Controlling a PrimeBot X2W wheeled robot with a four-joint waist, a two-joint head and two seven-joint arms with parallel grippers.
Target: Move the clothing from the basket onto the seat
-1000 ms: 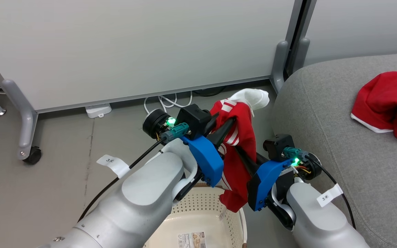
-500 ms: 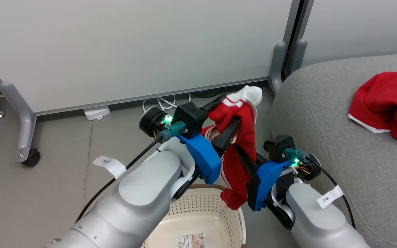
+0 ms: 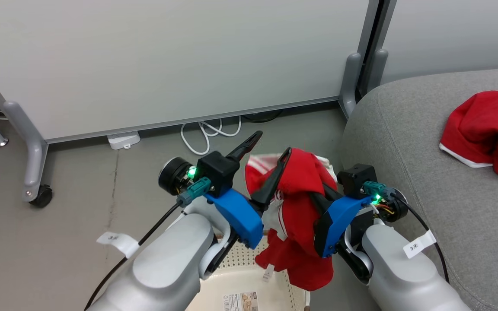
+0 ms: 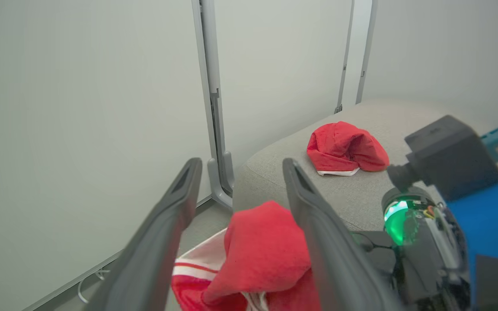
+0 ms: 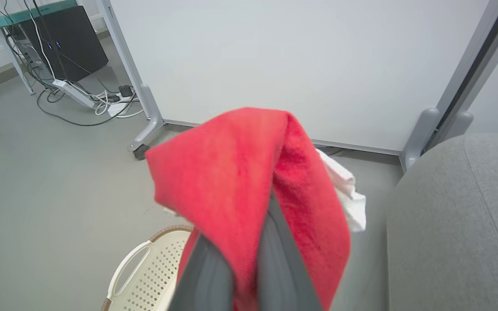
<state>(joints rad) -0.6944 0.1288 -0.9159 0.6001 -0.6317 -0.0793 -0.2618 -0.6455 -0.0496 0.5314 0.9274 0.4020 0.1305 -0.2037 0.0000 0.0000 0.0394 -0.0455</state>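
Observation:
A red garment with white stripes (image 3: 301, 194) hangs draped over my right gripper (image 3: 307, 181), which is shut on it; the cloth hides the fingertips. In the right wrist view the same garment (image 5: 240, 181) covers the tops of the fingers (image 5: 275, 268). My left gripper (image 3: 272, 142) stands open just left of the cloth, one finger touching it and nothing gripped; its wrist view has the garment (image 4: 257, 250) low between the fingers (image 4: 314, 224). A second red garment (image 3: 486, 129) lies on the grey seat (image 3: 413, 181). The cream basket (image 3: 249, 293) sits below both arms.
A white partition on wheeled feet (image 3: 41, 194) stands behind, its post (image 3: 352, 77) close to the seat's rounded corner. White cables (image 3: 208, 131) lie on the floor at its base. A black cabinet (image 5: 67, 39) and more cables are far off.
My left gripper has opened, let go of the garment and drawn back a little. The cloth has sagged lower and now hangs from the right gripper alone.

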